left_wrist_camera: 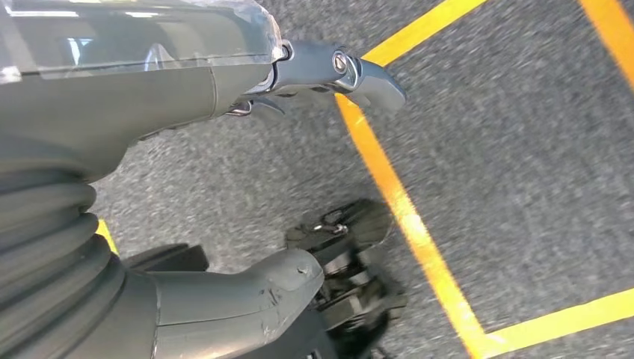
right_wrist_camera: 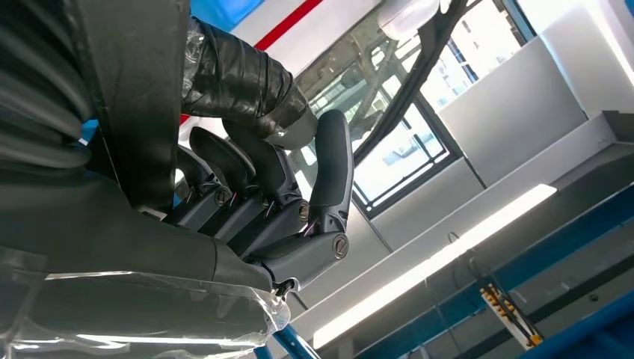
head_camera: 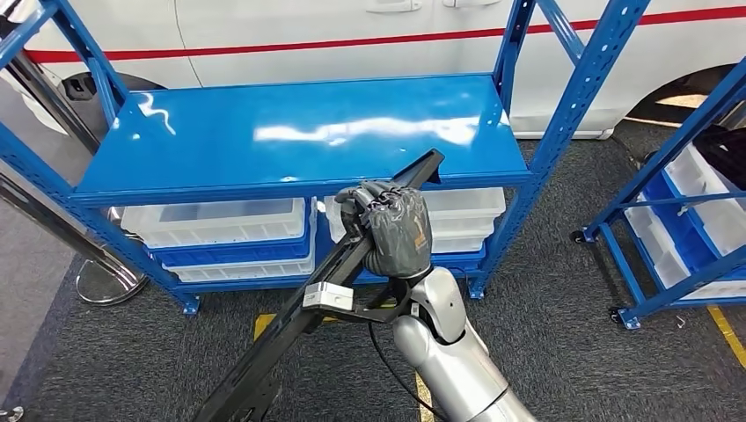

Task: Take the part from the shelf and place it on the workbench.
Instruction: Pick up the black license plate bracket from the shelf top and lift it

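Glossy blue shelf [head_camera: 299, 132] (grey carpet [head_camera: 545, 290] below)

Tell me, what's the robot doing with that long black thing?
The right robot hand grips a long black part partway along its length, holding it at a slant in front of a blue shelf. The part's top end reaches over the shelf's front edge, and its lower end runs down toward the floor. White bins sit on the lower level. The left robot hand hangs over grey carpet with yellow lines, holding nothing.
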`<action>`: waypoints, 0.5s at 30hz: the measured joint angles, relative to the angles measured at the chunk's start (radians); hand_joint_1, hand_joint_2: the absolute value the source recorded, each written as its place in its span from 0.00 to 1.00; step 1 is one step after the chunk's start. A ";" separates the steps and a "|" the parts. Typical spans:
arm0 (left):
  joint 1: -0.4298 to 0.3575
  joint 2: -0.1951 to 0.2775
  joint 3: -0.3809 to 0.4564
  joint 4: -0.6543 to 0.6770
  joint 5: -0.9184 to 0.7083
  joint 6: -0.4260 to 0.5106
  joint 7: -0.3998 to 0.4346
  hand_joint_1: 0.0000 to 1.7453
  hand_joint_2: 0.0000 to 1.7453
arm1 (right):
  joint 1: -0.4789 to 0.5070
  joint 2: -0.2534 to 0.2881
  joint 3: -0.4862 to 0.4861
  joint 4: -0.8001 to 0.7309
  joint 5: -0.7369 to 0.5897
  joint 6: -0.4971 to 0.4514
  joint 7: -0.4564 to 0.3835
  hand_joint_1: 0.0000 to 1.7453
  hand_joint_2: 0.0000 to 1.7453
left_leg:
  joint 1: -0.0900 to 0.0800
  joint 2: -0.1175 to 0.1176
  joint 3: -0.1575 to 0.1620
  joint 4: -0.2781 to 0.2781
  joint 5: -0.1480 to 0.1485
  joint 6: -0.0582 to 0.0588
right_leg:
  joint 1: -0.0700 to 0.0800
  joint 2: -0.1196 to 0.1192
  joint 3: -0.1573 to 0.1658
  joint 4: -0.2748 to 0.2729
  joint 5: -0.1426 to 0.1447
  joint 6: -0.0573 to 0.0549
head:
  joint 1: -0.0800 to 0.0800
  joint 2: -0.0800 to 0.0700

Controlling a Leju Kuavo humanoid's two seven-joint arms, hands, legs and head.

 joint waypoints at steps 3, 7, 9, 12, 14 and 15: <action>0.002 0.000 0.000 0.000 0.002 0.000 0.000 0.00 1.00 | 0.005 0.001 0.000 0.000 0.000 0.000 -0.001 1.00 1.00 | 0.004 0.000 0.009 0.087 -0.011 -0.008 | -0.001 -0.001 -0.040 0.005 0.027 0.004 | 0.000 0.000; -0.001 0.001 0.000 0.000 0.004 0.000 -0.002 0.00 1.00 | 0.007 0.003 0.000 -0.001 0.000 0.000 -0.006 1.00 1.00 | 0.008 -0.004 0.176 -0.144 0.048 -0.008 | -0.002 -0.001 -0.075 0.011 0.057 0.024 | 0.000 0.000; -0.001 0.000 0.000 0.000 0.004 0.000 -0.003 0.00 1.00 | 0.007 0.005 0.000 -0.001 0.002 0.000 -0.008 1.00 1.00 | 0.002 -0.009 0.201 -0.191 0.042 0.003 | 0.000 -0.002 -0.080 0.008 0.074 0.035 | 0.000 0.000; -0.001 -0.001 0.000 0.000 0.004 0.000 -0.003 0.00 1.00 | 0.007 0.005 0.000 -0.001 0.005 0.000 -0.010 1.00 1.00 | 0.004 -0.004 0.183 -0.196 0.065 0.028 | -0.001 0.002 -0.093 0.023 0.060 0.051 | 0.001 0.000; -0.005 -0.002 0.000 0.000 0.004 0.000 -0.003 0.00 1.00 | 0.007 0.005 0.000 -0.001 0.011 0.000 -0.010 1.00 1.00 | 0.003 0.000 0.165 -0.197 0.084 0.047 | -0.003 0.004 -0.125 0.114 -0.027 0.056 | 0.001 0.000; -0.006 -0.002 0.000 0.000 0.004 0.000 -0.003 0.00 1.00 | 0.008 0.004 0.000 -0.001 0.015 0.000 -0.010 1.00 1.00 | 0.000 0.001 0.152 -0.196 0.093 0.052 | -0.003 0.005 -0.144 0.182 -0.075 0.056 | 0.002 0.000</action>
